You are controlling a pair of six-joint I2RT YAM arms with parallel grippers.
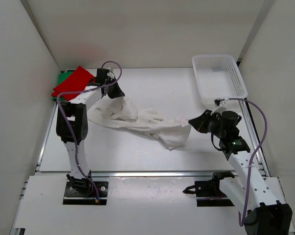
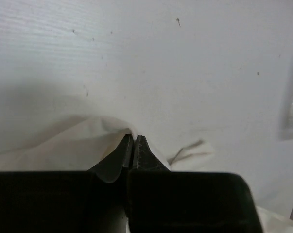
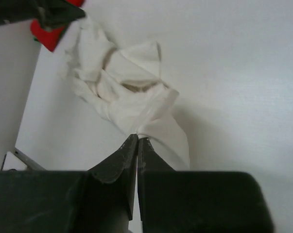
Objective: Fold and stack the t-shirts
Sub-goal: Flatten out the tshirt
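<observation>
- While both arms hold the white t-shirt strung between them across the middle of the table, you are at the spreading step. The cloth hangs as a twisted, rumpled band, not yet flat, and no fold is made in it.
- Left gripper: the jaws are all but closed, with white cloth bunched at their tips. It appears to pinch the shirt's left end, just to the right of the stack.
- Right gripper: the jaws are closed tight on a gathered corner of the same shirt, and the rest trails away toward the left arm.
- At the far-left corner, the red t-shirt lies folded on the green t-shirt, of which only an edge shows. By that, two of three look done and the white one is the last.
- Next, as I judge it, you need to work the twist out and lay the shirt flat. Both grips sit on bunched cloth, so expect to set it down and retake it at a hem or the shoulders.
- For room, bare table lies open beyond the shirt toward the back wall, and also between the shirt and the near edge.
- On the tight sides, the mesh basket stands in the far-right corner, just past the right gripper. The left arm works near the stack and the side wall, so a pull that way could disturb the folded pair.
</observation>
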